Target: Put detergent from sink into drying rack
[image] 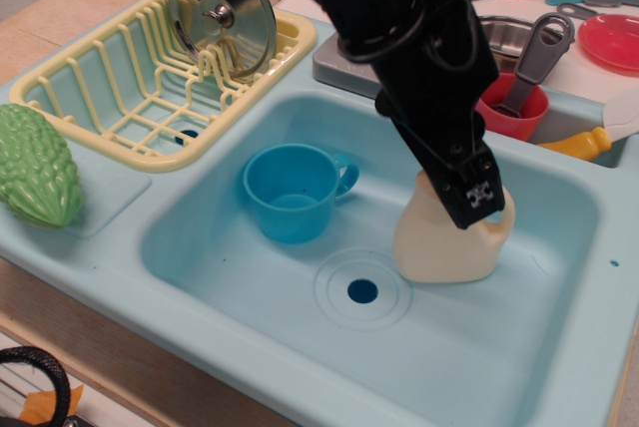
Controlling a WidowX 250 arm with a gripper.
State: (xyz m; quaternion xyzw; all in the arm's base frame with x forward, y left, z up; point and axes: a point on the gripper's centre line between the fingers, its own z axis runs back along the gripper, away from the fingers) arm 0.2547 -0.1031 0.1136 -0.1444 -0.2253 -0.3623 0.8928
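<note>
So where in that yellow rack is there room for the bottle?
The drying rack is bare at its front left, toward the green toy; the metal lid fills the back right. The claw is at the detergent.

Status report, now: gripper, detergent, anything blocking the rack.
Gripper down over detergent top, grasp unclear. Detergent upright in sink, not lifted. Rack holds a lid; blue cup between.
</note>
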